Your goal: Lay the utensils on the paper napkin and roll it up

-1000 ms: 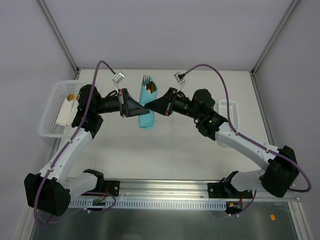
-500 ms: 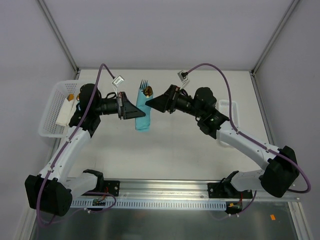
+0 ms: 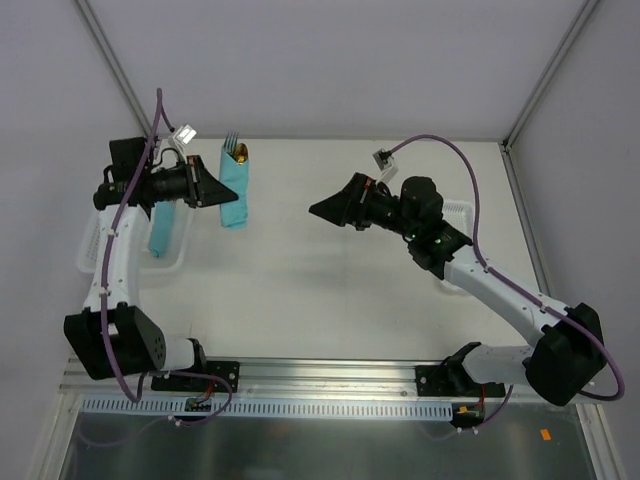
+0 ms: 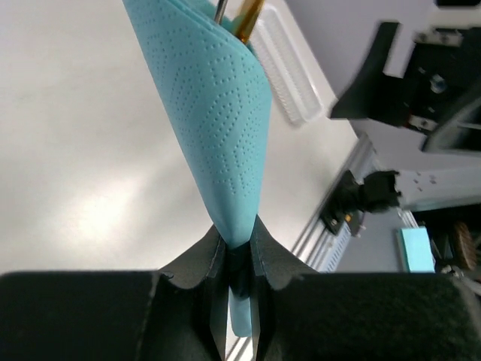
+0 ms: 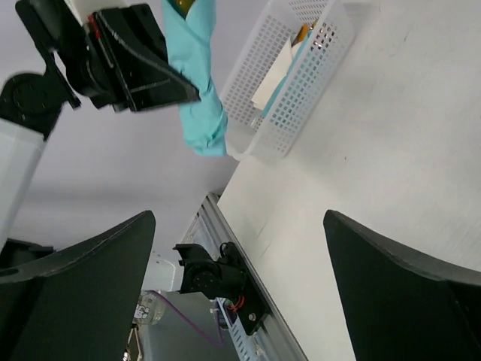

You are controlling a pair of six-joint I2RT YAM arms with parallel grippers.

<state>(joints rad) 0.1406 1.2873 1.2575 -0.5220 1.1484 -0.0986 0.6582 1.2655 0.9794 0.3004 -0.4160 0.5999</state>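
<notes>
The paper napkin (image 3: pixel 233 192) is a turquoise roll hanging in the air at the back left, beside the white basket (image 3: pixel 100 250). The utensils (image 3: pixel 236 150) poke out of its top, a fork's tines and a brownish-gold tip showing. My left gripper (image 3: pixel 221 188) is shut on the roll's side; in the left wrist view the napkin (image 4: pixel 222 120) is pinched between the jaws of that gripper (image 4: pixel 239 244), with the utensils (image 4: pixel 242 13) at its top edge. My right gripper (image 3: pixel 318 209) is open and empty over mid-table, well right of the roll. In the right wrist view its gripper (image 5: pixel 240 263) frames bare table, the napkin (image 5: pixel 197 83) far off.
The white basket (image 5: pixel 294 71) at the left edge holds another turquoise roll (image 3: pixel 160 235) and white paper. A smaller white tray (image 3: pixel 462 212) sits at the right, under the right arm. The metal rail (image 3: pixel 330 385) runs along the near edge.
My right gripper opened, let go of the roll and drew back to the right. The left arm swung left and back, carrying the rolled napkin toward the basket.
</notes>
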